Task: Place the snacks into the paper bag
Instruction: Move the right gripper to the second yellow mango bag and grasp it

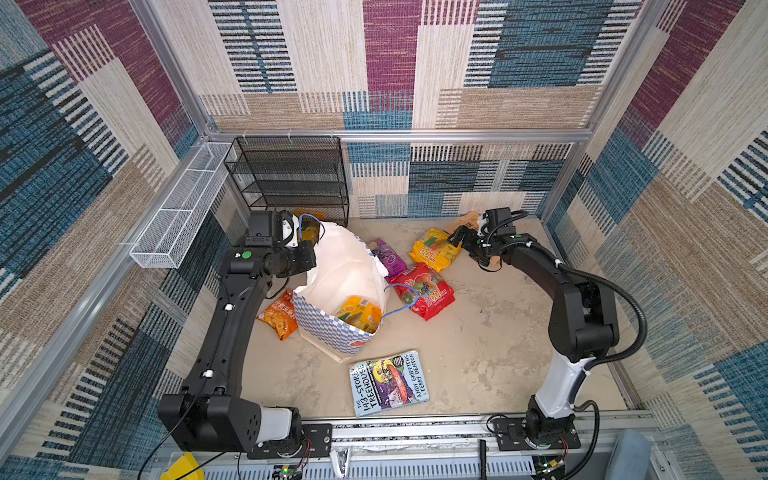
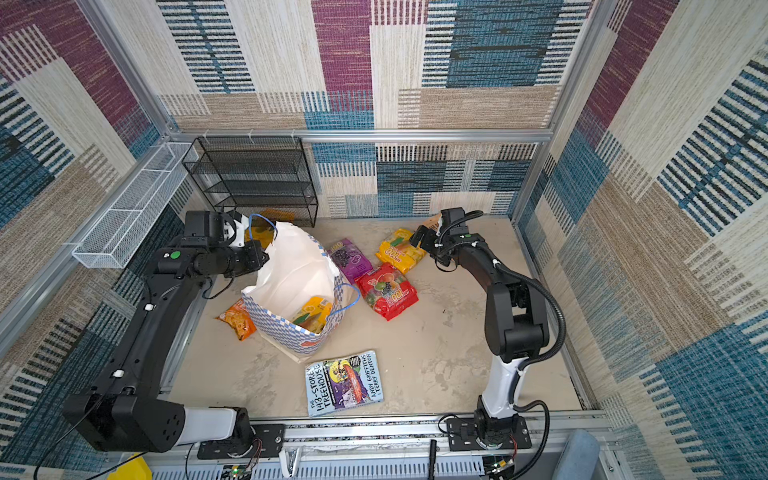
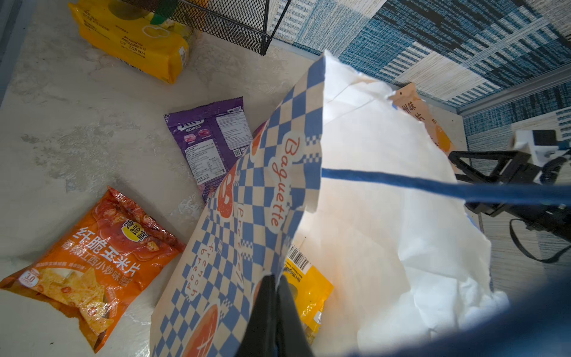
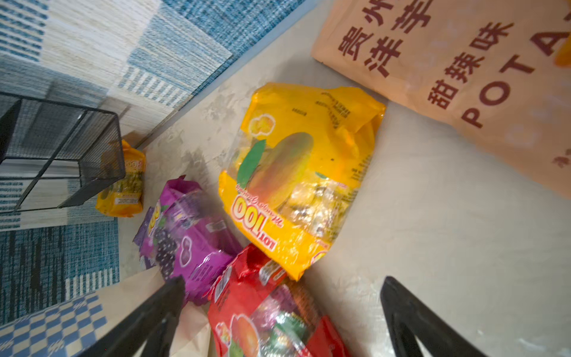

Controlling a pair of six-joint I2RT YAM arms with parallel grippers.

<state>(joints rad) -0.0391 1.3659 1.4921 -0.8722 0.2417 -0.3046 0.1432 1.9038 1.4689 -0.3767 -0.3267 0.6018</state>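
Paper bag (image 1: 345,266), printed "Baguette", "Pretzel" and "french bread", stands centre-left with its mouth up, leaning back toward the rack (image 1: 291,178). The left gripper (image 3: 273,296) is pinched tight on its rim, and a yellow packet (image 1: 359,313) lies inside. Right gripper (image 4: 282,281) is spread wide and holds nothing; it hangs above the yellow "LOT 100" packet (image 4: 296,173), which lies flat, long axis roughly across the table, label end between the fingertips and touching the red "LOT 100" packet (image 1: 424,291).
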